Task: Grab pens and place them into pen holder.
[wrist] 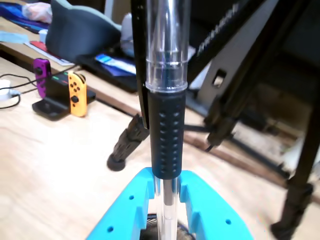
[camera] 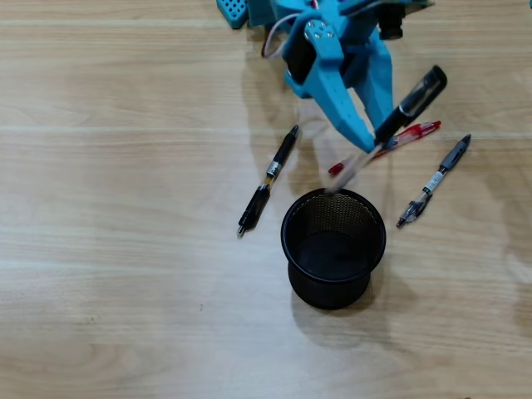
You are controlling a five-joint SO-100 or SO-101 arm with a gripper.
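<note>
My gripper is clamped on the clear-and-black pen. In the wrist view the two blue fingers press in from either side of the clear barrel, just below the black rubber grip of the pen, which stands up the middle of that view. From overhead, the pen tilts: its black cap end points up and to the right, and its clear tip end slants down toward the far rim of the pen holder, ending just above or just beside the rim. I cannot tell if the tip has crossed over the opening.

The holder stands upright on the wooden table, and from above I see only dark mesh and its base inside, so I judge no pen is in it yet.

Three pens lie flat on the table. The red pen lies right under my fingers, partly hidden by them. The grey pen lies to the right of the holder, and the black pen lies to its left, both near it but not touching.

So the task is early: one pen is lifted and close to the drop, and all four are left to go in.
</note>
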